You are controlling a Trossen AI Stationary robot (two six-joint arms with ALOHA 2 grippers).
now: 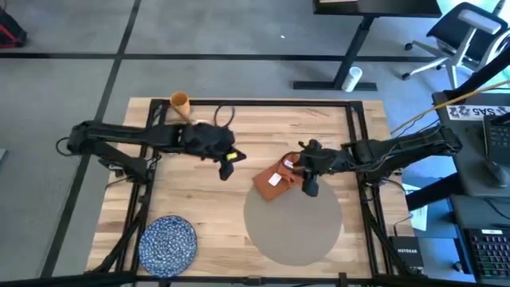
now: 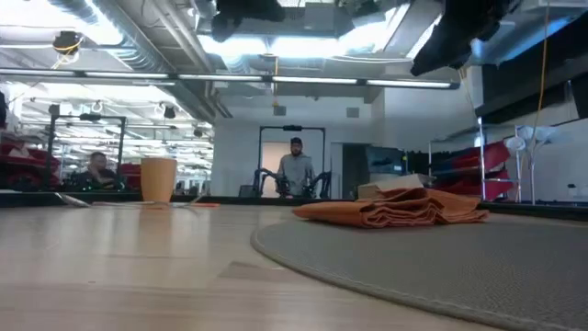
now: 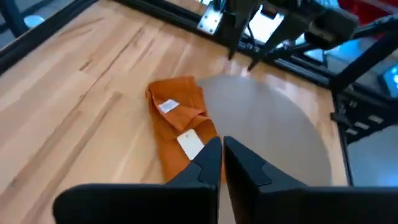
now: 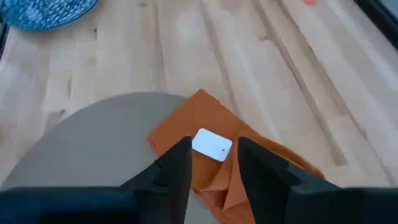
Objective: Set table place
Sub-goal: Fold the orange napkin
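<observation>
Wood-plank surface (image 1: 199, 199): your napkin (image 1: 275, 182) overlaps the placemat (image 1: 295, 227) edge. Right jaws (image 1: 307, 177) hover over it, slightly open; left jaws (image 1: 229, 166) look shut, empty.

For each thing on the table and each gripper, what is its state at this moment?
Placemat: flat on the table, no plate on it.
Napkin: folded, rumpled, lying across the placemat's edge.
Plate: on bare wood, empty.
Cup: upright at the table's far edge.
Left gripper: shut, empty, raised over bare wood.
Right gripper: open, empty, above the napkin.
</observation>
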